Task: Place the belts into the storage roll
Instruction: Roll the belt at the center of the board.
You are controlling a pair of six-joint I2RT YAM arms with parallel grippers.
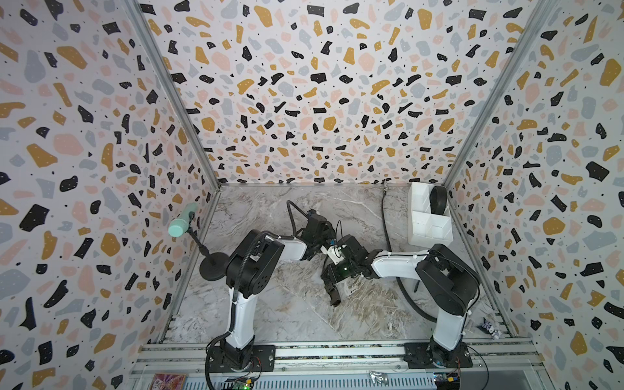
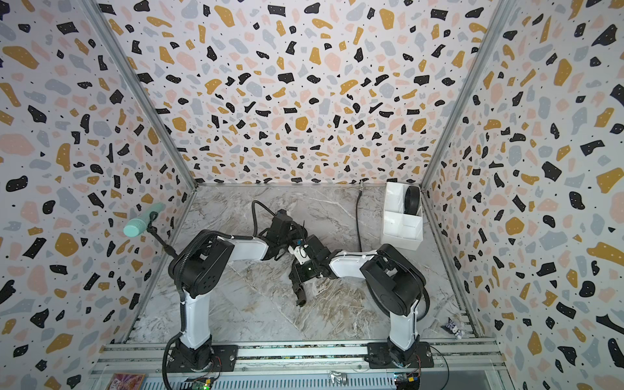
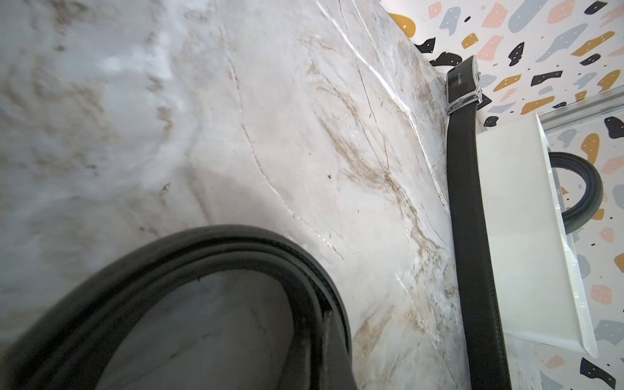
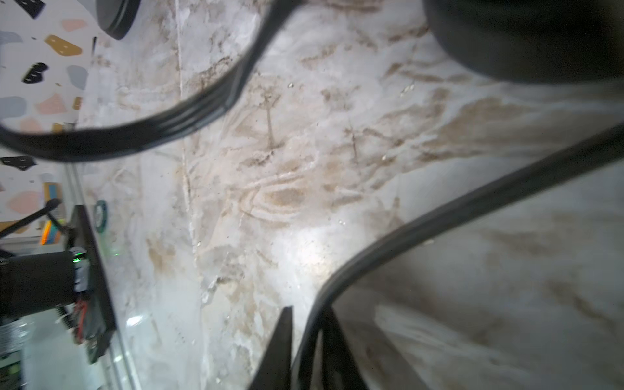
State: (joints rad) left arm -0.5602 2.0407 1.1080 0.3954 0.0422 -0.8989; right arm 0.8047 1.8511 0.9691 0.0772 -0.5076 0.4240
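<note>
Nearest to you, the loose end of the half-coiled belt lies on the marble tabletop, trailing out from where the two arms meet over the middle. Just behind that end is the right tool. Its wrist view shows its two dark fingers standing a little apart, with the strap passing edge-on between them and a sliver of tabletop showing on one side, so it is slightly spread and not clamped. From there the strap climbs away, and more turns of it arc across the far side of that view. The left tool sits just beyond, close against the right arm's wrist. It is pressed together, and its wrist view shows at close range a loop of that same belt, but its fingers are out of sight, so you cannot tell whether it is pinching that loop. Off to the left, about level with the tools, a mint-green cylinder leans on its black round-based stand by the side wall. Farther back and to the right, the long belt lies flat on the tabletop, its black buckle up by the back wall, its strap running forward just beside the storage roll and passing under the right arm. The storage roll stands in the far right corner, and a coiled belt stands on edge in its rear cell nearest the side wall.
</note>
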